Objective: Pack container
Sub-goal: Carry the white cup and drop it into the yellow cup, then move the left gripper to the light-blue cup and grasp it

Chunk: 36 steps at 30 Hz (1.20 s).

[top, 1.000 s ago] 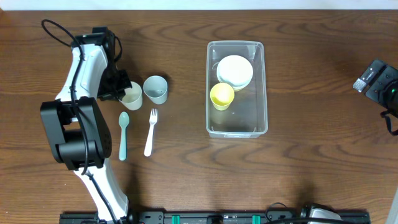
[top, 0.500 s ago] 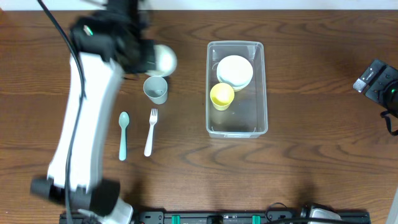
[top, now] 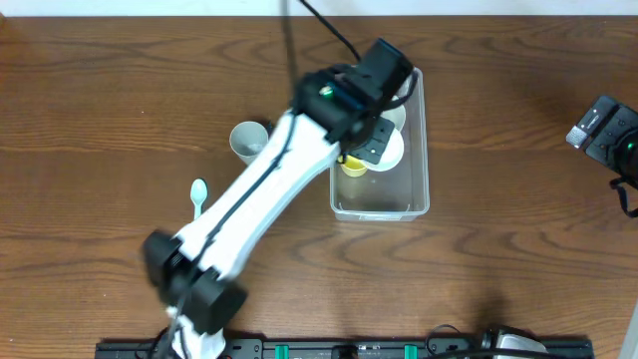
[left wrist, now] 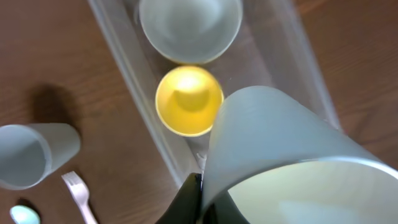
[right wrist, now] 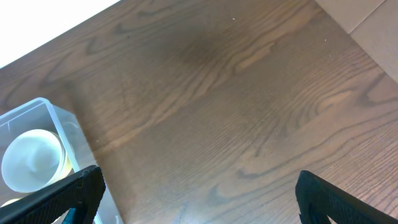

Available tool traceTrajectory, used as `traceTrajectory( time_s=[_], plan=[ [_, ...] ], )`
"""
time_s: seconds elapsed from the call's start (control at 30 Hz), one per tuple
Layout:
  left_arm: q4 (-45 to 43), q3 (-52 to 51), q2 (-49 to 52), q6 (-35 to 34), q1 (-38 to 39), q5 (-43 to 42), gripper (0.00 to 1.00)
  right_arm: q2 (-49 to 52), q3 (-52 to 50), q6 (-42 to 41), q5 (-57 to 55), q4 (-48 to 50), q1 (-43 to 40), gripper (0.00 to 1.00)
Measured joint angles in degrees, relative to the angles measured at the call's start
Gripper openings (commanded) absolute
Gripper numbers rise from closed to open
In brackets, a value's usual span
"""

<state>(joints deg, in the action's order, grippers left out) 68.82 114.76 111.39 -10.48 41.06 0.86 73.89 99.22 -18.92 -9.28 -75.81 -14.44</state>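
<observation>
The clear container (top: 426, 170) stands right of centre, with a white bowl (top: 397, 117) and a yellow cup (top: 348, 166) inside. My left gripper (top: 375, 140) is shut on the rim of a pale cup (top: 388, 150) and holds it over the container. In the left wrist view the pale cup (left wrist: 280, 155) fills the lower right, pinched by my left gripper (left wrist: 202, 202), above the yellow cup (left wrist: 188, 99), the white bowl (left wrist: 189, 25) and the container wall (left wrist: 140, 102). My right gripper (right wrist: 205, 199) is open and empty, off at the table's right side (top: 608, 135).
A blue-grey cup (top: 247, 140) and a teal spoon (top: 198, 194) sit on the table left of the container. A white fork (left wrist: 78, 193) lies next to the blue-grey cup (left wrist: 31, 152). The right wrist view shows the container's corner (right wrist: 46, 102) and the bowl (right wrist: 31, 158).
My left arm has lifted the pale cup from beside the blue-grey cup and swung it right, from the far left of the table to over the container. The right arm has not moved.
</observation>
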Motion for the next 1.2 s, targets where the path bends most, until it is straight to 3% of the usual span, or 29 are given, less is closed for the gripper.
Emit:
traceTrajectory(
  time_s=[0.23, 0.63, 0.73, 0.8, 0.83, 0.97, 1.2],
  plan=[
    [0.3, -0.1, 7.9, -0.5, -2.0, 1.3, 0.06, 0.0, 0.0, 0.0, 0.0, 0.0, 0.0, 0.99],
    [-0.1, -0.1, 8.2, -1.3, -2.7, 4.8, 0.08, 0.0, 0.0, 0.0, 0.0, 0.0, 0.0, 0.99],
    [-0.3, -0.1, 8.2, -1.3, -2.8, 5.2, 0.16, 0.0, 0.0, 0.0, 0.0, 0.0, 0.0, 0.99],
    [-0.3, -0.1, 8.2, -1.4, -3.0, 5.3, 0.33, 0.0, 0.0, 0.0, 0.0, 0.0, 0.0, 0.99],
    [-0.3, -0.1, 8.2, -1.4, -3.2, 5.4, 0.36, 0.0, 0.0, 0.0, 0.0, 0.0, 0.0, 0.99],
    [0.5, -0.1, 8.1, -1.5, -4.7, 5.5, 0.41, 0.0, 0.0, 0.0, 0.0, 0.0, 0.0, 0.99],
    [3.2, 1.6, 1.0, -1.7, -12.6, 5.6, 0.64, 0.0, 0.0, 0.0, 0.0, 0.0, 0.0, 0.99]
  ],
)
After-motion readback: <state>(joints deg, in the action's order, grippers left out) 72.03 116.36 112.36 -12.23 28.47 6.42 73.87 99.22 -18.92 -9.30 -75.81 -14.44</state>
